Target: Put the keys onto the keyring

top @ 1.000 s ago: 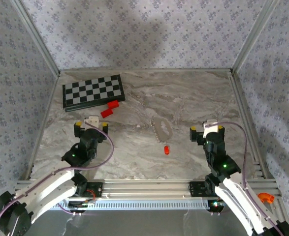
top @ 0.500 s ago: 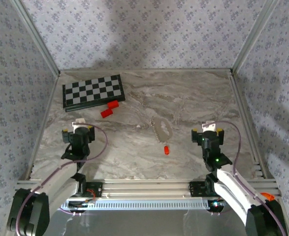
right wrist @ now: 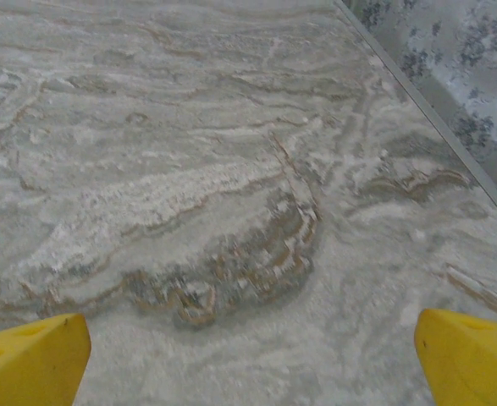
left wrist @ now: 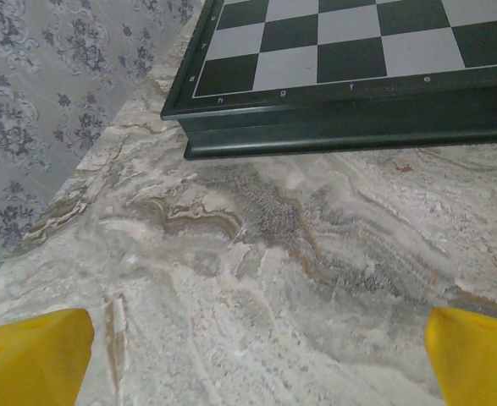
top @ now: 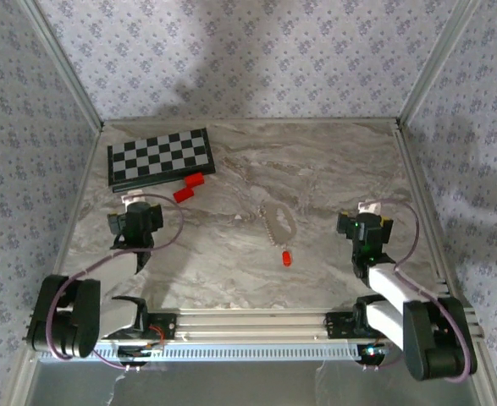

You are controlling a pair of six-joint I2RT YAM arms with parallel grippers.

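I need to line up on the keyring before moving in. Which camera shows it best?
The top external view: the keyring lies whole on the tabletop, with the red key just nearer. The left wrist camera faces the chessboard; the right wrist camera faces tabletop by the wall.

right gripper (right wrist: pixel 248 359): jaws spread wide, bare marble showing between them. the yellow fingertips (right wrist: pixel 30 359) sit at the lower left and lower right corners. below them lies the table (right wrist: pixel 231 161), grey-beige marble with brown veining. at upper right, a pale edge strip (right wrist: pixel 439 127) runs diagonally along the table, bordering a floral-patterned wall (right wrist: pixel 460 42).
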